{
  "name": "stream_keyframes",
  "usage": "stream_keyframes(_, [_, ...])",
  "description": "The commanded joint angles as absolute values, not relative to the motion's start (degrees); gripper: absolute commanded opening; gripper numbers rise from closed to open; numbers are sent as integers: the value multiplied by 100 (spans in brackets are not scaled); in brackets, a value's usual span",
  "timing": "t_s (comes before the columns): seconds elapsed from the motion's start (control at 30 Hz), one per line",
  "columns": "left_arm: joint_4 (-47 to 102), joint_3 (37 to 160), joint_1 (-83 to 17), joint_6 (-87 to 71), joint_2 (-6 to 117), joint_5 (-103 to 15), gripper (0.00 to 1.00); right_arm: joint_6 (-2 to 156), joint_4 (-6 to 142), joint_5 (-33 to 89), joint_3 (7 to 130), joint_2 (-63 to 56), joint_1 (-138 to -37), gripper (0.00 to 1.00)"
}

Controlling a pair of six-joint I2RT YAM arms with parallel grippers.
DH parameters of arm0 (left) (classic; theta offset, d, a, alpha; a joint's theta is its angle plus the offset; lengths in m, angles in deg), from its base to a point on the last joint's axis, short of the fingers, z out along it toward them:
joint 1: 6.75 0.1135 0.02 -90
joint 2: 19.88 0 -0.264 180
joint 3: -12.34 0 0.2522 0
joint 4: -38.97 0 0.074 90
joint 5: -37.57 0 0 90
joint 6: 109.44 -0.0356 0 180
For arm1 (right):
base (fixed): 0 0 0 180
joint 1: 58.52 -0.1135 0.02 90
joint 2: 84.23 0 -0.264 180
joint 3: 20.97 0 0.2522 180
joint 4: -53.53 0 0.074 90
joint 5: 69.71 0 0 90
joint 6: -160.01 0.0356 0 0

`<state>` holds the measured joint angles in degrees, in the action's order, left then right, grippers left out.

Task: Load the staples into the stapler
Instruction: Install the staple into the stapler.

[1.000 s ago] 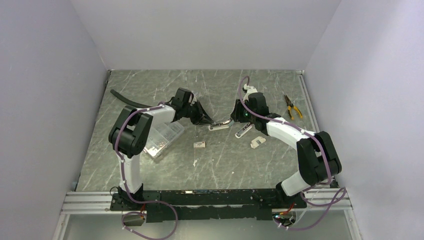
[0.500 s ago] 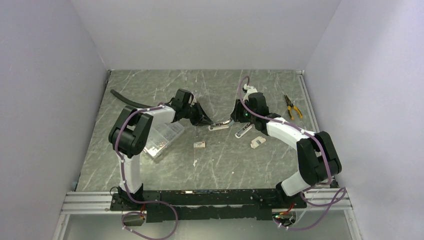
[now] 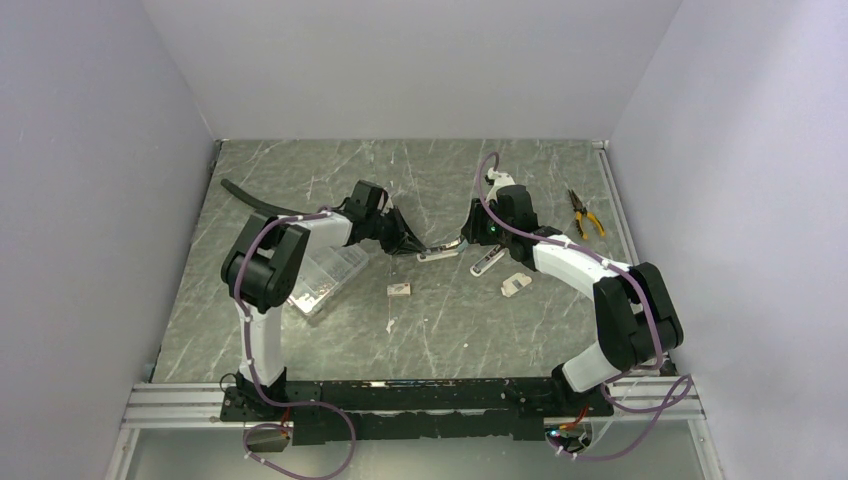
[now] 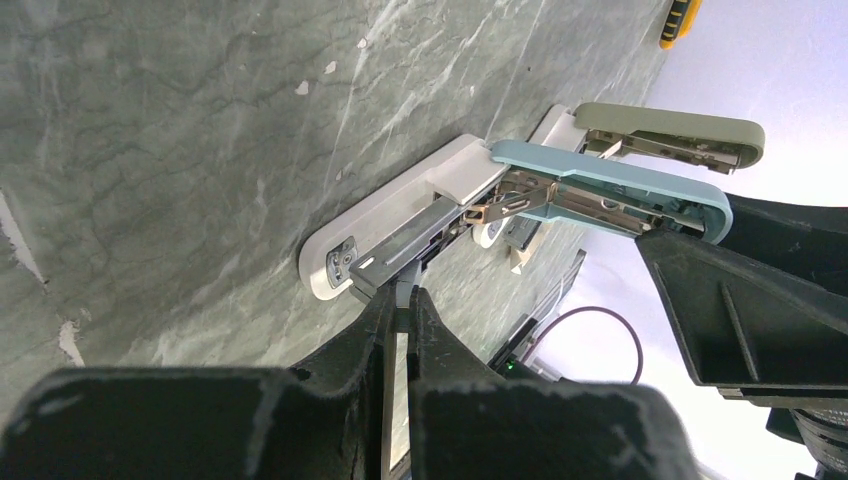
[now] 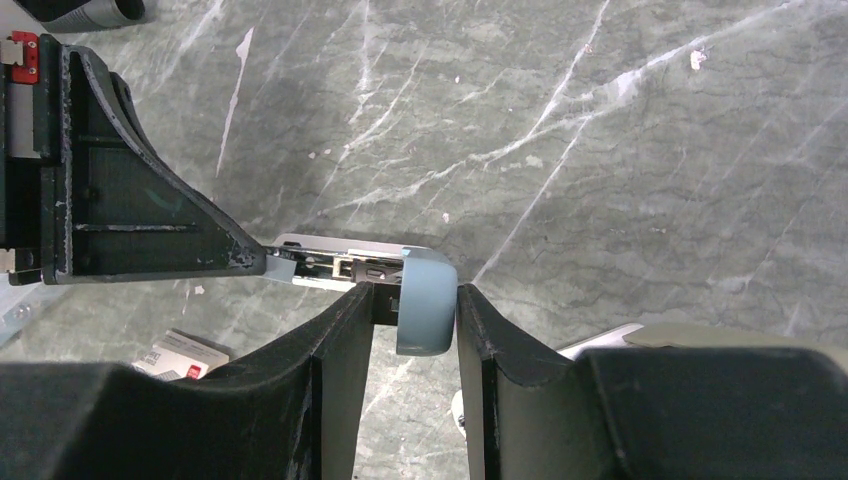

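Right gripper (image 5: 412, 298) clamps the pale-blue lid (image 4: 610, 185) of the white plastic stapler (image 4: 440, 172) raised, baring its metal magazine (image 4: 425, 232); opposite, left gripper (image 4: 403, 297), pinched together, lines up to feed it.

Stapler (image 4: 620, 178): matt teal plastic lid w/ shiny metal track. Table (image 4: 180, 120): smooth marble-look surf., low gloss.

Grey-green marbled tabletop (image 3: 300, 180), plain white walls (image 3: 400, 60) on three sides, aluminium rail (image 3: 180, 398) at near edge, even light.
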<state>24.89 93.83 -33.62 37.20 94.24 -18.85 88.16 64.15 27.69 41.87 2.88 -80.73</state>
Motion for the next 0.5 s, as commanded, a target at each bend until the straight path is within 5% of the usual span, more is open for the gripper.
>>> stream_keyframes(0.0, [2534,9523,-3347,3664,9490,-1866,3,8753,6113,2750,4180,149,-8075,40])
stream_keyframes(0.47, [2595,9504,-3329,3678,9134,-1786,3,8743,6105,2732,4175,164,-8075,40])
